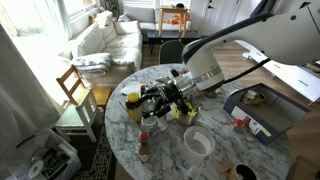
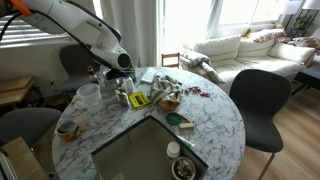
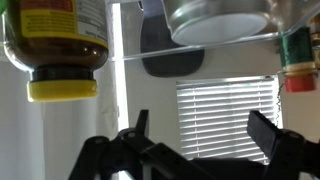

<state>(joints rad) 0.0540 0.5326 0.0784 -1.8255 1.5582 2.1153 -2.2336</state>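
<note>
The gripper [image 3: 198,122] is seen with its fingers [image 3: 140,125] spread wide, and nothing is held between them. A jar [image 3: 62,45] with a yellow lid is found ahead of the gripper and off to the side of one finger, outside the gap. It is shown upside down in the wrist view, as is everything else there. No contact between jar and fingers is seen. Straight ahead, beyond the gap, a round container [image 3: 220,20] is placed. Farther out, past the opposite finger, a bottle [image 3: 298,55] with a red cap is partly cut off by the frame edge. Behind these, a dark chair [image 3: 172,55] and window blinds [image 3: 225,105] are seen. In both exterior views the gripper [image 1: 155,100] [image 2: 122,88] is held low over a round marble table [image 1: 170,162] [image 2: 215,125], amid a cluster of small items. A jar with a yellow lid [image 1: 133,105] is set just beside the fingertips in an exterior view. A grey tray [image 1: 282,112] lies well behind the gripper, by the arm. Whether any item in the cluster is touched by the fingers cannot be told from the exterior views.
</note>
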